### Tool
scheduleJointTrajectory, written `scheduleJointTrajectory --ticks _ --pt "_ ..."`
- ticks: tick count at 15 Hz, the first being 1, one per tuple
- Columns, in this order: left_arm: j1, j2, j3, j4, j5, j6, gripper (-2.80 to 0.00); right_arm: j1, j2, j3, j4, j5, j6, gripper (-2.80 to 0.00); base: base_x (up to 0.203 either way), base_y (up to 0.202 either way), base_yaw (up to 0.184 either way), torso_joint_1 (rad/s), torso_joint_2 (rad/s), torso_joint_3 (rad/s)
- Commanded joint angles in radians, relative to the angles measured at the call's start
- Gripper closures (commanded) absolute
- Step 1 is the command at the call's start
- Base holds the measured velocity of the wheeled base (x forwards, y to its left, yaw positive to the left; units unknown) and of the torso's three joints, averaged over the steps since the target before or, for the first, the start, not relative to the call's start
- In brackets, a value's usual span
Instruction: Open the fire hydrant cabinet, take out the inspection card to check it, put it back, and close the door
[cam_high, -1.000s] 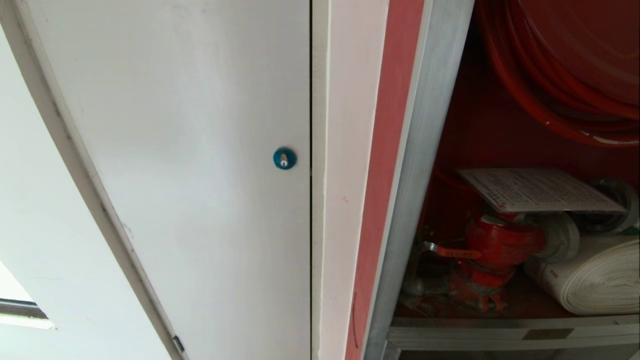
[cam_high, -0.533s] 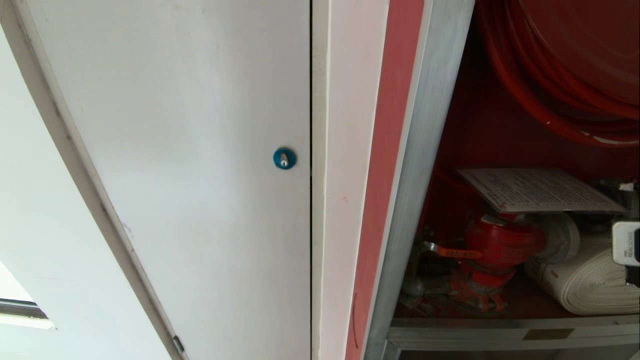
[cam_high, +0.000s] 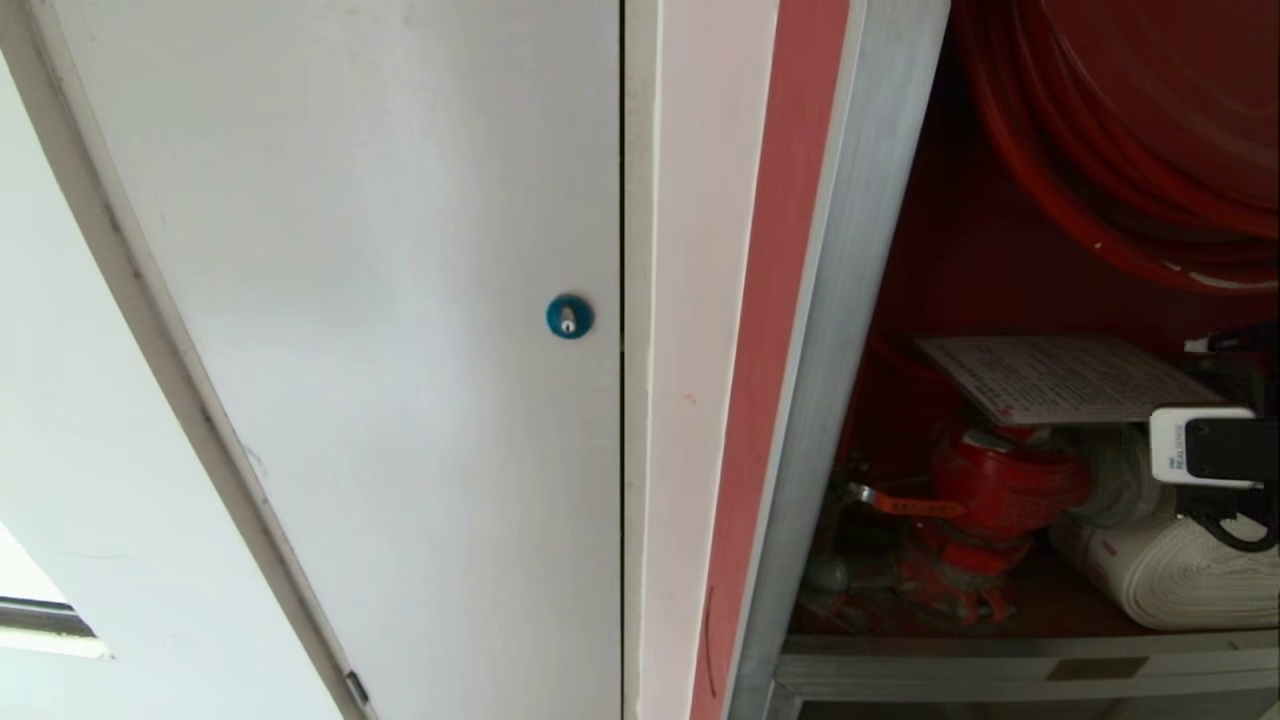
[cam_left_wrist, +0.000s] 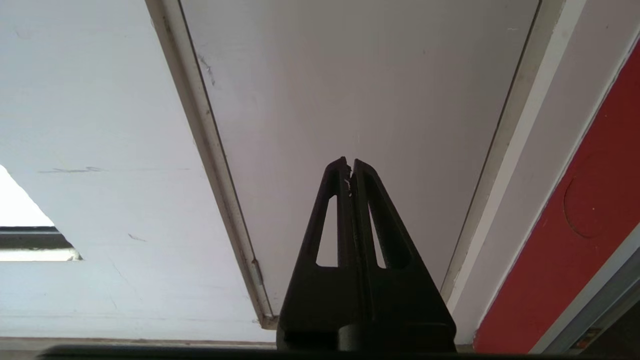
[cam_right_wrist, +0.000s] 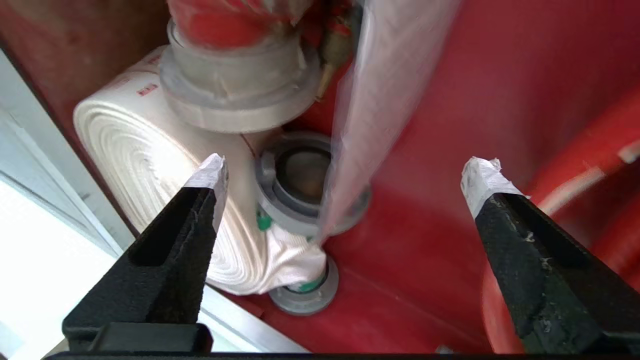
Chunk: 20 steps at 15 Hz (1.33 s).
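Right gripper (cam_right_wrist: 340, 182) spread wide inside fire hydrant cabinet (cam_high: 850, 300); inspection card (cam_high: 1070, 378) rests atop red valve (cam_high: 1000, 490), at 12 o'clock from wrist; approach edge-on, pinch gently.

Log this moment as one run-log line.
stage: reaching for inspection card | right gripper: open, inside fire hydrant cabinet, card edge between fingers | left gripper: shut, parked

The tall silver-framed, red-lined fire hydrant cabinet (cam_high: 850, 300) carries everything. On its red floor, near the front silver sill, a white rolled hose (cam_high: 1190, 575) lies beside a red valve (cam_high: 990, 500). The thin white printed inspection card (cam_high: 1070, 378) rests flat on top of them.
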Motion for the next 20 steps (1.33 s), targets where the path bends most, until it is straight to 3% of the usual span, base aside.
scheduleJointTrajectory --ticks 1,16,17,20 --pt "0.000 0.000 0.012 -0.001 0.000 0.000 0.00 -0.001 0.045 0.001 -0.025 -0.001 -0.009 -2.80 0.000 0.000 0.000 0.000 0.00 0.000" --pt "0.000 0.000 0.012 -0.001 0.000 0.000 0.00 -0.051 0.169 -0.032 -0.174 -0.004 -0.020 -2.80 0.000 0.000 0.000 0.000 0.00 0.000" --pt "0.000 0.000 0.012 -0.001 0.000 0.000 0.00 -0.051 0.174 -0.034 -0.187 -0.001 -0.020 0.00 0.000 0.000 0.000 0.000 0.00 0.000" --pt "0.000 0.000 0.012 -0.001 0.000 0.000 0.00 -0.051 0.180 -0.032 -0.203 0.000 -0.018 0.00 0.000 0.000 0.000 0.000 0.00 0.000"
